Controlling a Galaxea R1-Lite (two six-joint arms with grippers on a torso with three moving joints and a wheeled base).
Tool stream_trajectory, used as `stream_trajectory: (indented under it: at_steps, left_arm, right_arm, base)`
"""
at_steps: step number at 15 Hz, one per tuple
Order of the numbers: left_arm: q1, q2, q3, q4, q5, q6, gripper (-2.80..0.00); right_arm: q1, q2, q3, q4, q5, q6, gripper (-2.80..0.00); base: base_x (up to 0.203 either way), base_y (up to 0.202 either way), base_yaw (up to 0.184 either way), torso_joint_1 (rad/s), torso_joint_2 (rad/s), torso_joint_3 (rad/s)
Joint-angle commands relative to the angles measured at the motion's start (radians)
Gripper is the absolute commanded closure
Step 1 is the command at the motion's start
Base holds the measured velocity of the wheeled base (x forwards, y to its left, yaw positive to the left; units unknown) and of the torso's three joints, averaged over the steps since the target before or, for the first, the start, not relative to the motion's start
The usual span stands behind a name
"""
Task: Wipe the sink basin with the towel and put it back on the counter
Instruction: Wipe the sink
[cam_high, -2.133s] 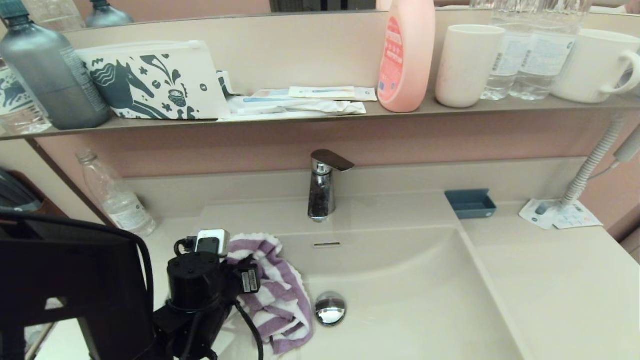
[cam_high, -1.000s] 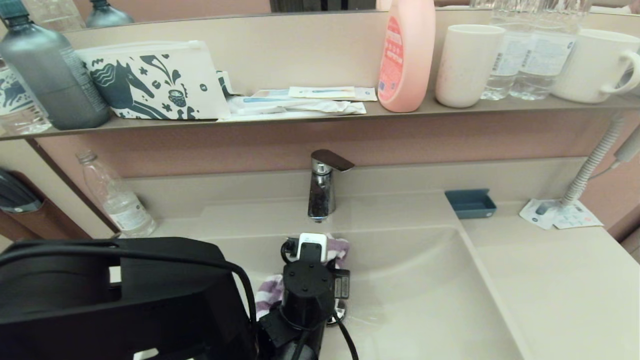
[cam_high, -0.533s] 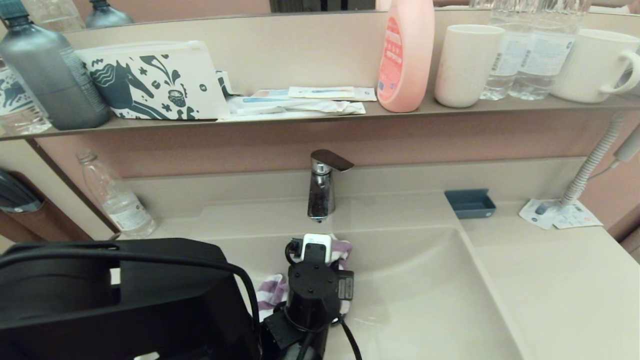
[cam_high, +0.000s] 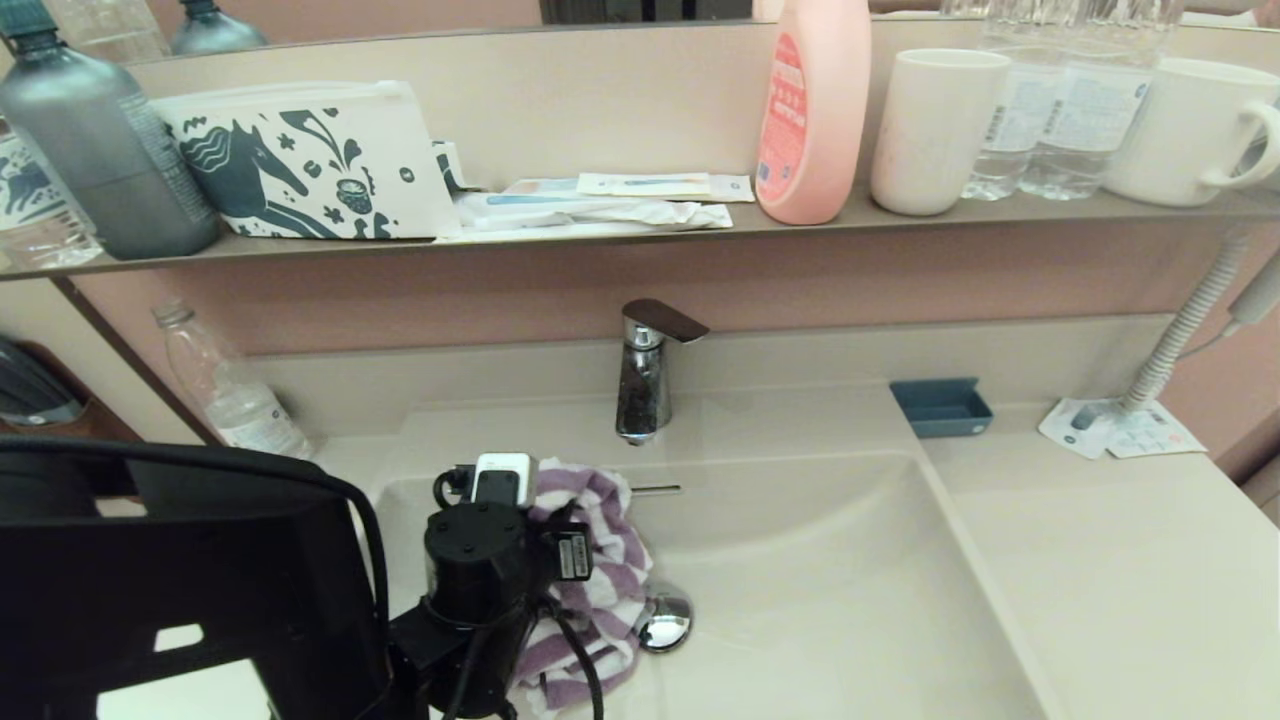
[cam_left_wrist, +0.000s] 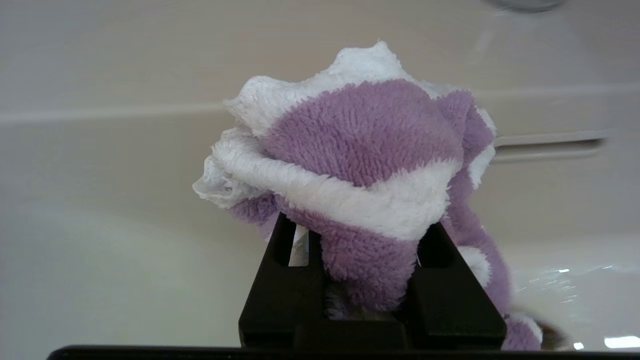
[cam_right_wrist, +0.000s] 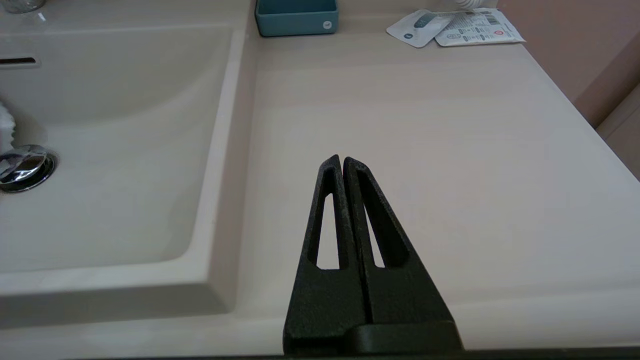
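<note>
The left gripper (cam_left_wrist: 367, 235) is down inside the sink basin (cam_high: 850, 590), toward its left half, and its two black fingers (cam_left_wrist: 280, 280) are clamped on the towel (cam_left_wrist: 360, 165). In the left wrist view the purple and white cloth bunches up between and beyond the fingers, with the basin's back wall and the overflow slot (cam_left_wrist: 550, 145) just behind it. From the head view the towel (cam_high: 590, 570) hangs to the right of the gripper's body and trails down to the basin floor, its lower folds seemingly touching the chrome drain plug (cam_high: 665, 620), though the contact is hard to make out. The tap (cam_high: 645, 375) stands just behind. The right gripper (cam_right_wrist: 342, 165) hovers pressed shut over the counter (cam_right_wrist: 450, 150), right of the basin.
</note>
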Motion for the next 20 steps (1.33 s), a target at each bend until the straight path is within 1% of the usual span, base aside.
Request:
stream_trajectory:
  at_steps: [1,2,5,10,12,13,14,16,18,20]
  left_arm:
    - [0.049,-0.02,0.069,-0.051,-0.011,0.0,0.0]
    - [0.073,-0.02,0.102,-0.07,-0.027,-0.003,0.0]
    - [0.187,-0.047,0.179,-0.075,-0.097,-0.016,0.0]
    - [0.343,-0.093,0.245,-0.076,-0.211,-0.01,0.0]
    - [0.398,-0.104,0.314,-0.076,-0.259,-0.01,0.0]
    - [0.411,-0.105,0.347,-0.076,-0.266,-0.009,0.0]
    - [0.413,-0.107,0.364,-0.076,-0.258,-0.007,0.0]
    - [0.413,-0.105,0.366,-0.049,-0.183,-0.009,0.0]
    - [0.42,-0.113,0.365,-0.054,-0.172,-0.001,0.0]
    - [0.419,-0.122,0.356,-0.075,-0.171,0.058,0.0]
  right_arm:
    - [0.0,0.0,0.0,0.0,0.0,0.0,0.0]
    - [0.0,0.0,0.0,0.0,0.0,0.0,0.0]
    - [-0.001,0.0,0.0,0.0,0.0,0.0,0.0]
    - [0.0,0.0,0.0,0.0,0.0,0.0,0.0]
    - [0.0,0.0,0.0,0.0,0.0,0.0,0.0]
    - [0.0,0.0,0.0,0.0,0.0,0.0,0.0]
    - [0.0,0.0,0.0,0.0,0.0,0.0,0.0]
    - [0.0,0.0,0.0,-0.002,0.0,0.0,0.0]
    - [0.0,0.0,0.0,0.0,0.0,0.0,0.0]
    - [0.0,0.0,0.0,0.0,0.0,0.0,0.0]
  base:
    - [0.0,0.0,0.0,0.0,0.0,0.0]
    - [0.0,0.0,0.0,0.0,0.0,0.0]
    - [0.0,0.0,0.0,0.0,0.0,0.0]
    - [0.0,0.0,0.0,0.0,0.0,0.0]
    - [0.0,0.0,0.0,0.0,0.0,0.0]
    - [0.0,0.0,0.0,0.0,0.0,0.0]
    - [0.0,0.0,0.0,0.0,0.0,0.0]
    - [0.0,0.0,0.0,0.0,0.0,0.0]
    - [0.0,0.0,0.0,0.0,0.0,0.0]
    - [0.0,0.0,0.0,0.0,0.0,0.0]
